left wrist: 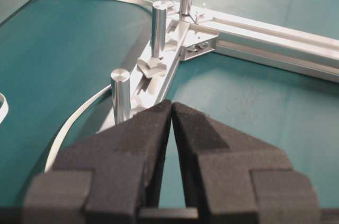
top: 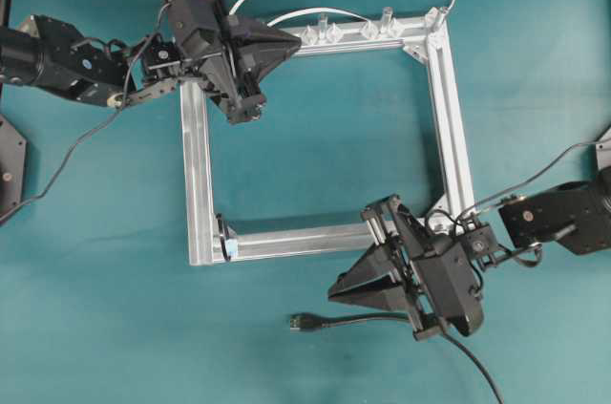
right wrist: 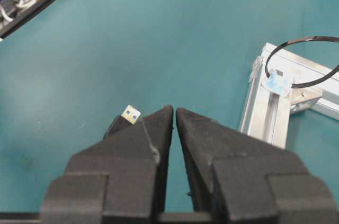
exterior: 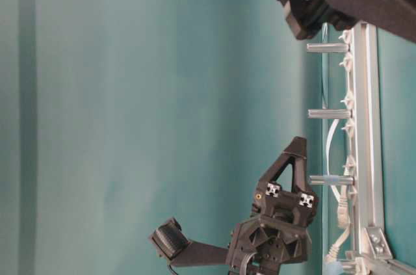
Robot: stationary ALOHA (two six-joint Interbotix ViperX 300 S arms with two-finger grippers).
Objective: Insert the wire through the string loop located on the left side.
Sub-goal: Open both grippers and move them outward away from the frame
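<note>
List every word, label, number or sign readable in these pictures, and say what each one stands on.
None can be read in any view.
The pale-blue tab on the string loop looks blank.
The wire plug, the aluminium frame and both arms show no print.

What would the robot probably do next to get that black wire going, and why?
Probably the right claw opens and drops onto the wire. Its plug lies loose on the table just beside the shut tips, and the string loop on the frame is empty.
</note>
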